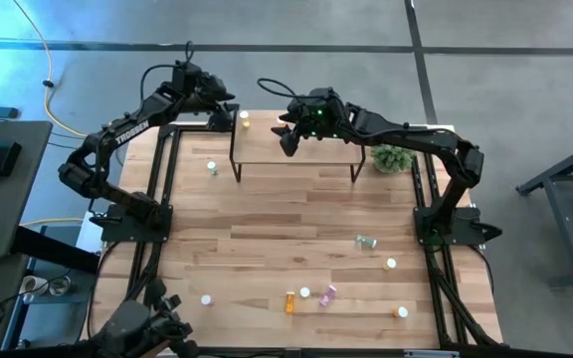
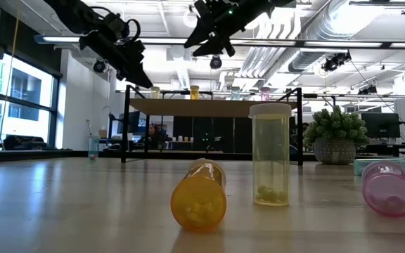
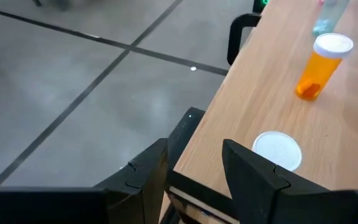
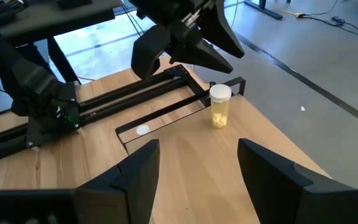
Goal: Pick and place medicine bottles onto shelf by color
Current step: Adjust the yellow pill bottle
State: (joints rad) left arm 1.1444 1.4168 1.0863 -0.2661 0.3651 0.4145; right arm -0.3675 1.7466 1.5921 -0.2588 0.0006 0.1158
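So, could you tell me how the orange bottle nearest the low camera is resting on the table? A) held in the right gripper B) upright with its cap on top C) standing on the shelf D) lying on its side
D: the orange bottle lies on its side on the table, beside an upright yellow bottle.

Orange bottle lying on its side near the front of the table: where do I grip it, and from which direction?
Probably come straight down on the orange bottle and pinch across its round body, mid-length. It lies flat, white cap toward the shelf, and the pink bottle sits clear of it.

plant ball (image 1: pixel 394 157): table's far right corner | tabletop (image 1: pixel 267 239): light wood | floor (image 1: pixel 525 60): grey
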